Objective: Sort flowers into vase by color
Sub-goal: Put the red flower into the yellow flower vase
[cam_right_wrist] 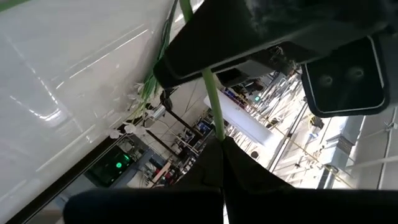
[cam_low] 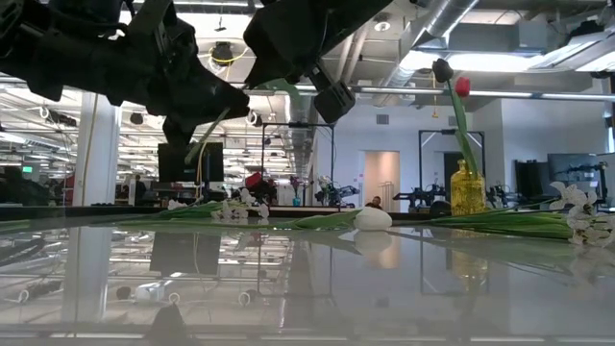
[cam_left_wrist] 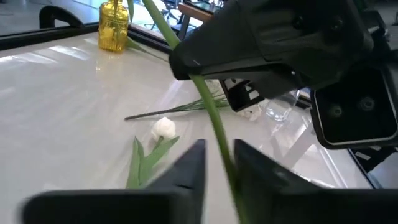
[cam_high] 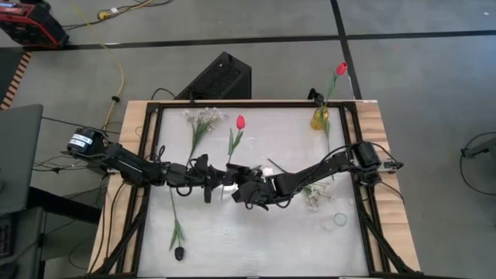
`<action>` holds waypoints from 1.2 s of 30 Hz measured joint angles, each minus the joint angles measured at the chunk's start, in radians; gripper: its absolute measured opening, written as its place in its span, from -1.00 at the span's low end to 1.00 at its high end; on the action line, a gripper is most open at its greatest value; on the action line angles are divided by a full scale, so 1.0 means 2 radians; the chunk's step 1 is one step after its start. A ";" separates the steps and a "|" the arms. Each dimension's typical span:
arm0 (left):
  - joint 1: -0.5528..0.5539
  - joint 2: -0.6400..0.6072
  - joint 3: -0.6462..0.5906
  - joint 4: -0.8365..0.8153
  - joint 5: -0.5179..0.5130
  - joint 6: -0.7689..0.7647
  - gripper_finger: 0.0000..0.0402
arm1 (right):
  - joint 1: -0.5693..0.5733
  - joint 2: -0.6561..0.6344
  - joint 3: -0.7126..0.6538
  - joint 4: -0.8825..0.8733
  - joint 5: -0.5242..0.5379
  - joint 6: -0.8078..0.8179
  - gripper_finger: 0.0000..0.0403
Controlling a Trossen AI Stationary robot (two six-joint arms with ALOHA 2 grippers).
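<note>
- High view: you had both arms meeting over the middle of the table [cam_high: 256, 240], the left gripper [cam_high: 219, 186] coming in from the left side and the right gripper [cam_high: 246, 191] from the right, the two almost touching.
- Right wrist view: your right gripper [cam_right_wrist: 221, 142] had its fingers pressed together on a thin green stem [cam_right_wrist: 211, 99]; the stem ran up from the fingertips to the other arm's gripper just beyond.
- Left wrist view: your left gripper [cam_left_wrist: 219, 163] had the same stem [cam_left_wrist: 210, 115] passing through the narrow gap between its two fingers [cam_left_wrist: 189, 168]. I could not tell whether they pinched it or only flanked it.
- The bloom of the held flower was red, clear in the high view.
- A white tulip [cam_left_wrist: 163, 127] lay flat on the table under the grippers; in the low view it showed as a pale bud [cam_low: 373, 218].
- The held red tulip [cam_high: 240, 122] reached over the far half of the table, with a sprig of white blossoms [cam_high: 203, 118] to its left.
- A dark tulip [cam_high: 179, 252] lay near the front left.
- More white blossoms [cam_high: 314, 198] lay beneath the right arm.
- The yellow vase [cam_high: 320, 118] stood at the far right, upright, with a red tulip [cam_high: 341, 69] in it.
</note>
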State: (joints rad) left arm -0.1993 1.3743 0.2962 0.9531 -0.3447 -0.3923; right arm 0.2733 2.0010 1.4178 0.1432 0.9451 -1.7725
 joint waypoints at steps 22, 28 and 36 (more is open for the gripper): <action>-0.013 0.000 -0.003 -0.005 -0.118 0.034 -1.00 | -0.004 -0.042 0.000 -0.240 -0.071 0.424 -0.23; -0.032 0.000 -0.003 0.041 -0.094 0.113 -1.00 | -0.094 -0.098 0.000 -0.275 -0.439 0.714 -0.26; -0.063 0.000 -0.003 0.078 -0.067 0.159 -1.00 | -0.152 -0.095 -0.041 -0.099 -0.682 0.791 -0.29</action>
State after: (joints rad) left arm -0.3256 1.3746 0.2905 1.1098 -0.4786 -0.0742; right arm -0.0300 1.8117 1.3354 -0.0543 -0.4181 -0.1896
